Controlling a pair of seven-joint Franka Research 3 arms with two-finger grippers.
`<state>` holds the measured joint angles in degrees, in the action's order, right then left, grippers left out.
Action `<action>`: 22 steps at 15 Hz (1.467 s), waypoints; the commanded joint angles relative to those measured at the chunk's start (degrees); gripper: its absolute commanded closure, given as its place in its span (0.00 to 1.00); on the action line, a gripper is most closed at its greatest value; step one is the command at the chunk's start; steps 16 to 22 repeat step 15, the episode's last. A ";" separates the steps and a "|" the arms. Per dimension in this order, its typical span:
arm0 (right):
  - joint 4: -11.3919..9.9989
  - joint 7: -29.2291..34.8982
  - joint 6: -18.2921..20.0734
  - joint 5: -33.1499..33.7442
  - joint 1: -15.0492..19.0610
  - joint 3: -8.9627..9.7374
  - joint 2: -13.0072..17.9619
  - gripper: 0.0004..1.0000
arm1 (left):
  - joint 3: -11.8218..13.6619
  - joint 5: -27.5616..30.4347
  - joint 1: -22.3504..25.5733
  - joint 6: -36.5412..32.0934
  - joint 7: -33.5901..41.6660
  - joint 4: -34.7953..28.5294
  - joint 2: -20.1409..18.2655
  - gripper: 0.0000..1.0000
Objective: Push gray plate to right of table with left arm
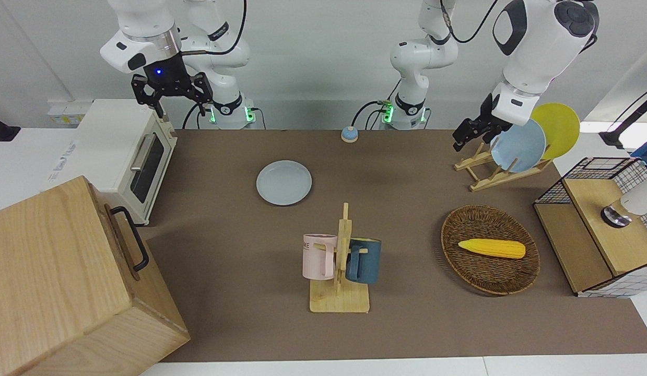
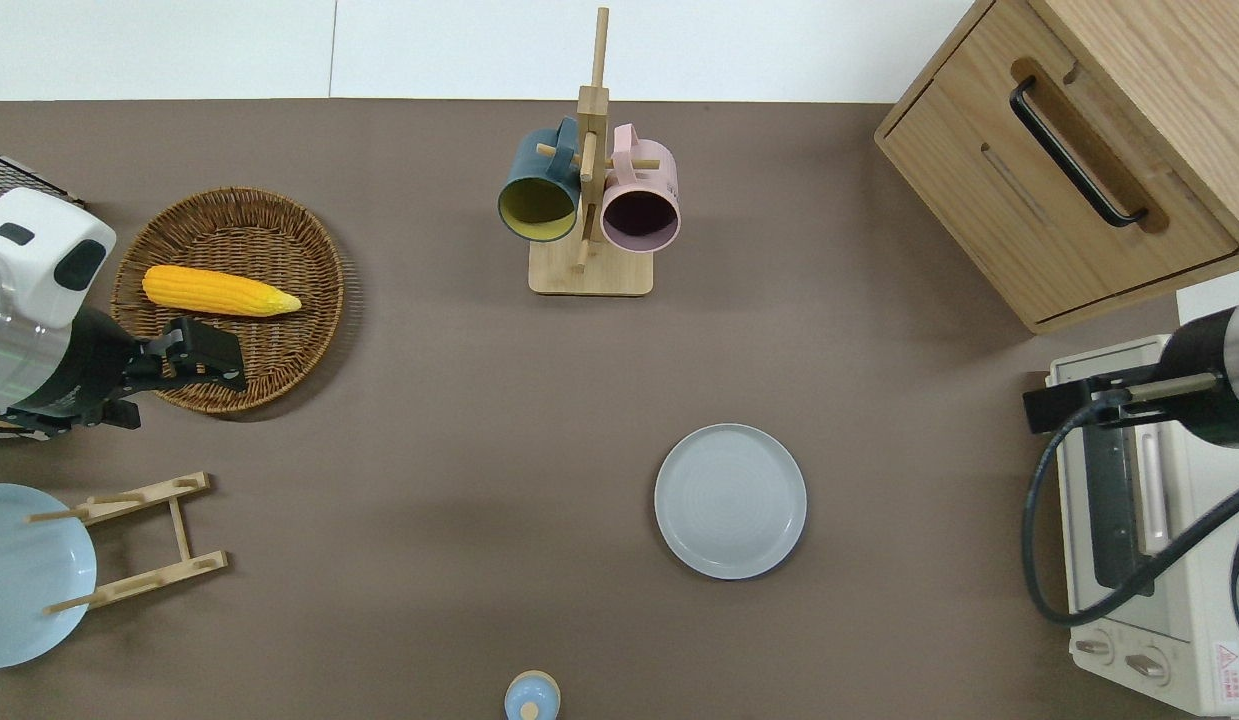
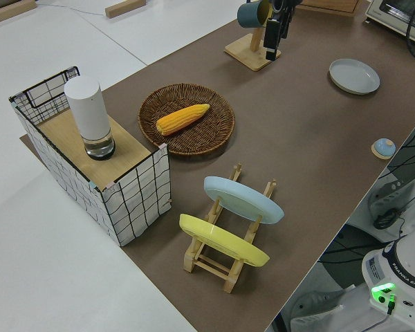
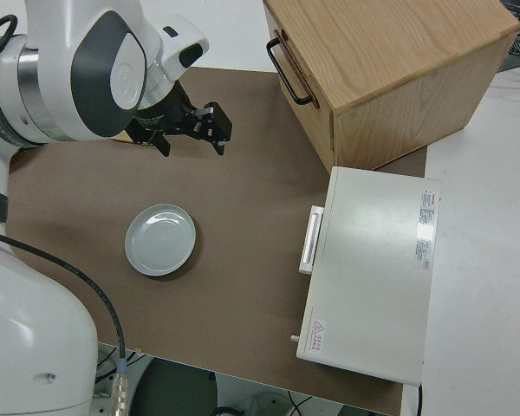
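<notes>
Left claw (image 2: 204, 355), its fingers wide open, is hanging over the wicker basket (image 2: 309, 330), well apart from the gray plate (image 2: 730, 500) lying untouched mid-worktop (image 2: 459, 450), so the push is looking wholly undone.

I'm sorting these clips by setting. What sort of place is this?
Probably a robotics lab set up as a mock kitchen: a toaster oven, a mug rack and a plate rack sit on a brown table with robot arms mounted along its edge.
</notes>
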<state>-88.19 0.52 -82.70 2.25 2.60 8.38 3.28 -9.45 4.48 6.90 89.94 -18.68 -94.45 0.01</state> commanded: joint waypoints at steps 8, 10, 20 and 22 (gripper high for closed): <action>-0.23 -1.13 0.08 -0.14 0.39 0.06 0.41 0.00 | -0.49 -1.23 1.80 -2.14 3.82 1.11 -1.07 0.00; -0.23 -1.13 0.08 -0.14 0.39 0.06 0.41 0.00 | -0.40 -1.23 1.80 -2.05 3.82 1.20 -1.07 0.00; -0.23 -1.13 0.08 -0.14 0.39 0.06 0.41 0.00 | -0.40 -1.93 1.80 -2.05 4.17 1.20 -0.98 0.00; -0.23 -1.13 0.08 -0.14 0.39 0.06 0.41 0.00 | -0.40 -1.93 1.80 -2.05 4.17 1.20 -0.98 0.00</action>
